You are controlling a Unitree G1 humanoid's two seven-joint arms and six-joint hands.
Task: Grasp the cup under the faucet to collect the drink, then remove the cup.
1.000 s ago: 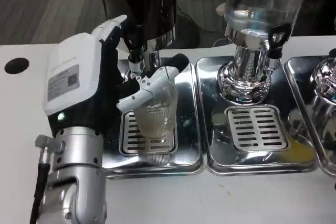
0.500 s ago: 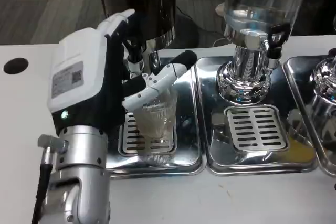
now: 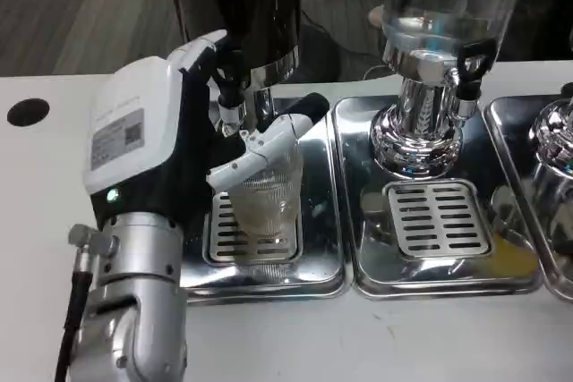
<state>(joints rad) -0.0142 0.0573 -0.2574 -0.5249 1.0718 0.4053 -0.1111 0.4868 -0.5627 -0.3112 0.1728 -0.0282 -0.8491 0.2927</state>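
A clear ribbed cup (image 3: pixel 267 196) stands on the slotted grate (image 3: pixel 226 237) of the left drip tray, directly under the faucet (image 3: pixel 231 112) of the dark dispenser. A little pale liquid lies in its bottom. My left hand (image 3: pixel 157 145) reaches in from the left. Its white and black fingers (image 3: pixel 269 142) are at the faucet, above the cup, not holding it. The hand's fingers hide the cup's rim.
A glass-tank dispenser on a chrome base (image 3: pixel 421 136) stands over the middle drip tray (image 3: pixel 439 270). A third chrome dispenser (image 3: pixel 555 145) is at the right edge. The dark dispenser body (image 3: pixel 255 6) hangs just above my fingers. A black hole (image 3: pixel 27 112) marks the table's left.
My left hand's fingers have stayed at the faucet above the cup, spread no wider than before. The cup has stayed on the grate.
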